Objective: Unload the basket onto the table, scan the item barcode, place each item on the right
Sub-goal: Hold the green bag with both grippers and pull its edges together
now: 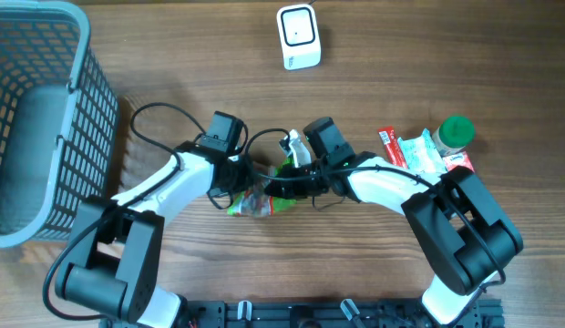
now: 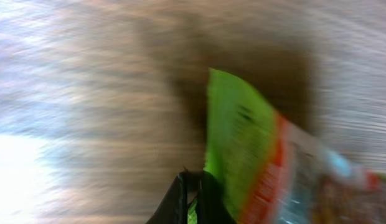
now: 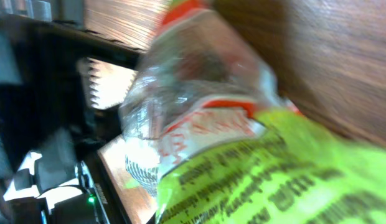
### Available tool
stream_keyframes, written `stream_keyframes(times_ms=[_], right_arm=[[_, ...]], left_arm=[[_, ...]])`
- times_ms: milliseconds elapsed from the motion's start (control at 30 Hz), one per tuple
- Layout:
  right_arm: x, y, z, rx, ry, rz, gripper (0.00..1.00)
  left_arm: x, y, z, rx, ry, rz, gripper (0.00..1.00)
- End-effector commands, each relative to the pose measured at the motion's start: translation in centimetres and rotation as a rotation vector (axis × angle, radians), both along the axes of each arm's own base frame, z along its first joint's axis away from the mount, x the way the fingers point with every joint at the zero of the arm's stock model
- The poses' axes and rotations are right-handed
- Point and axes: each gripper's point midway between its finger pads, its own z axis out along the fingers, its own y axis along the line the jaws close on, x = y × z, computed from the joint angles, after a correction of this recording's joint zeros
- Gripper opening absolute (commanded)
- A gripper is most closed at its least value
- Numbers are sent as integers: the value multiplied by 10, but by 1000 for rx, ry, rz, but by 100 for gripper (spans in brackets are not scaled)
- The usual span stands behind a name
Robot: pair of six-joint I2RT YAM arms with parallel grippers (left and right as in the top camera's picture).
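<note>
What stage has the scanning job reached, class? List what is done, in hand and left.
Done: the green packet is apart from the other goods. In hand: left gripper and right gripper are both shut on it. Left: showing its barcode to the white scanner, which stands well away.

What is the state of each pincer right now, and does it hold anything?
Left pincer: closed on the edge of the green snack packet.
Right pincer: closed, apparently on the same packet.

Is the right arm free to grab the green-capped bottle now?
Probably not yet: the right gripper is shut on the bag, which the left gripper also holds. The bottle itself stands uncovered nearby.
</note>
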Motion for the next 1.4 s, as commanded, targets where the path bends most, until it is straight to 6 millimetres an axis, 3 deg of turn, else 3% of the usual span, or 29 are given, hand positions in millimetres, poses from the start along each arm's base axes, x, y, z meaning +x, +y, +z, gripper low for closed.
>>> stream_keyframes(times_ms=[0,100,233,367,433,500,633,667,733,767,900,1100,1267,1367], right_arm=[[6,-15,-8,-66,-9,-35,4],[12,-35,-13,-94,6,-53,4],[18,-56,-16,-104,32,-80,4],[23,-65,-15,-91,49,-100,4],[24,-67,-15,-92,38,-93,10],[23,-67,-15,-94,39,-93,19],[23,-68,-16,-97,40,-93,20],[23,-68,-16,-97,40,-93,19],[23,-68,-16,-98,43,-93,6],[22,-68,-16,-99,43,-93,4],[23,-68,-16,-99,43,-94,4],[23,-69,-16,-103,41,-95,4],[24,-70,-18,-112,38,-99,4],[24,-71,-19,-119,36,-102,4]], left_arm=[[23,17,34,9,-96,67,4],[24,18,46,-5,-125,73,4],[17,2,46,-83,-89,43,4],[7,-12,35,-108,-35,6,4],[2,-26,32,-170,0,-24,4],[-4,-43,36,-262,25,-63,4],[-3,-68,52,-414,-3,-163,4],[-1,-69,52,-417,-14,-165,4],[1,-70,53,-420,-26,-167,4],[1,-70,53,-420,-24,-168,4],[-8,-79,48,-413,3,-198,4],[-25,-83,16,-303,78,-220,4],[-48,-59,-17,-119,208,-145,4],[-56,-45,-28,-44,243,-154,4]])
